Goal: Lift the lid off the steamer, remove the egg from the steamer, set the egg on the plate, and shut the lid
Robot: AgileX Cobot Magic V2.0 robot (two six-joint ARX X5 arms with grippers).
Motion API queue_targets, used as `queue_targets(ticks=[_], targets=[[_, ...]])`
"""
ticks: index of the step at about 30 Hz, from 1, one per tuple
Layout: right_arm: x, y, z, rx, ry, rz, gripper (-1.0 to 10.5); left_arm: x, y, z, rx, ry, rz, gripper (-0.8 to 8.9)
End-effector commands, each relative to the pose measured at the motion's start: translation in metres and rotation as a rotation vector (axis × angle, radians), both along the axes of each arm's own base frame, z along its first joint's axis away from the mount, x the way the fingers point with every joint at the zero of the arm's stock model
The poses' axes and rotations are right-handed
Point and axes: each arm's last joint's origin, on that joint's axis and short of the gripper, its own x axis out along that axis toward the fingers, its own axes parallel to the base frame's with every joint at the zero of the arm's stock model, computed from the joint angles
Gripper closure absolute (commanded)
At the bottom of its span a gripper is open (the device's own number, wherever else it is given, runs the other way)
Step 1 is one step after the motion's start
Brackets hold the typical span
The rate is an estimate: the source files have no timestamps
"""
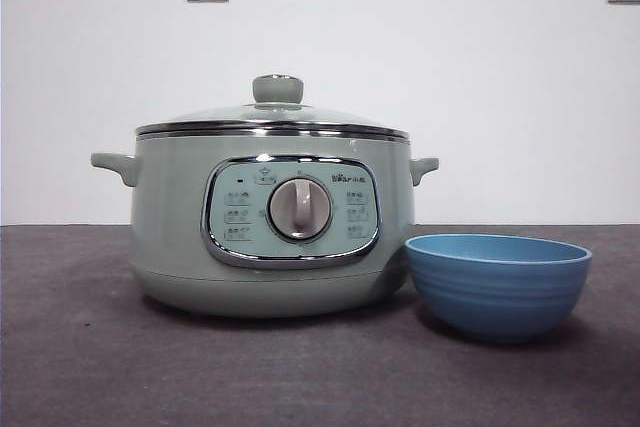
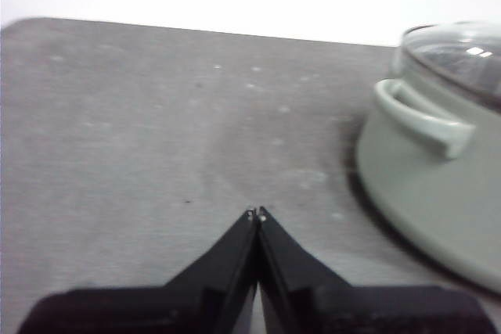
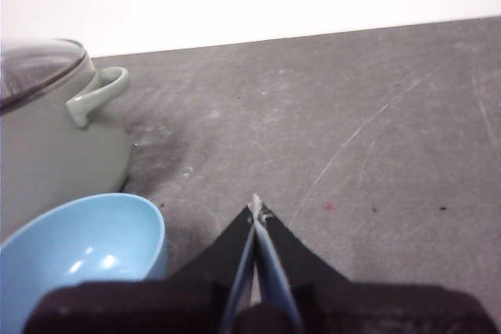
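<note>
Nothing done yet: the lid [image 1: 272, 115] sits on the steamer [image 1: 270, 237], the plate [image 1: 498, 285] empty, left gripper [image 2: 256, 212] and right gripper [image 3: 256, 209] pressed together, idle.

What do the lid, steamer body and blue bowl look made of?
Lid: clear glass dome, see-through with glints, in a shiny chrome-like rim; its knob is matte pale green. Steamer: smooth pale-green shell, probably plastic or painted metal, with soft sheen. Plate: glossy ridged blue bowl, ceramic or melamine; cannot tell which.

light was even and bright; soft shadows sat under the steamer [image 1: 270, 247] and plate [image 1: 498, 285]; both wrist views were blurred.
</note>
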Motion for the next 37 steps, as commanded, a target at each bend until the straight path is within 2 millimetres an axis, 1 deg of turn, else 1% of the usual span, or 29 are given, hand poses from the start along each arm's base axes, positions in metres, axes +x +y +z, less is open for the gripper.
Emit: queue_targets(ticks=[1,3,6,11,14,16,19,23,29,33,35,37], targets=[[0.0,0.0,0.001,0.134,0.018,-0.013,9.6,0.0,-0.002,0.001,-0.092,0.006,-0.044,8.21],[-0.001,0.0,0.007,0.182,0.009,-0.018,9.6,-0.002,-0.003,0.008,-0.135,-0.002,-0.07,8.21],[-0.004,0.0,0.022,0.192,-0.028,-0.014,9.6,-0.005,-0.004,0.023,-0.176,-0.031,-0.091,8.2],[-0.008,0.002,0.052,0.197,-0.064,0.042,9.6,-0.015,-0.006,0.053,-0.195,-0.063,-0.124,8.2],[-0.008,0.002,0.075,0.199,-0.056,0.073,9.6,-0.021,-0.008,0.072,-0.198,-0.066,-0.169,8.2],[-0.008,0.003,0.091,0.188,-0.038,0.101,9.6,-0.025,-0.009,0.084,-0.198,-0.059,-0.196,8.2],[-0.005,0.005,0.117,0.124,0.008,0.179,9.6,-0.029,-0.011,0.103,-0.201,-0.03,-0.251,8.2],[0.002,0.009,0.152,0.032,0.111,0.321,9.6,-0.031,-0.013,0.128,-0.177,0.025,-0.359,8.2],[0.014,0.014,0.194,-0.068,0.235,0.49,9.6,-0.03,-0.016,0.164,-0.132,0.098,-0.475,8.2],[0.02,0.02,0.213,-0.078,0.283,0.597,9.6,-0.029,-0.018,0.187,-0.1,0.119,-0.563,8.2],[0.023,0.023,0.218,-0.071,0.312,0.667,9.6,-0.029,-0.019,0.197,-0.097,0.134,-0.609,8.2],[0.025,0.025,0.22,-0.069,0.336,0.717,9.6,-0.028,-0.02,0.203,-0.093,0.149,-0.637,8.2]])
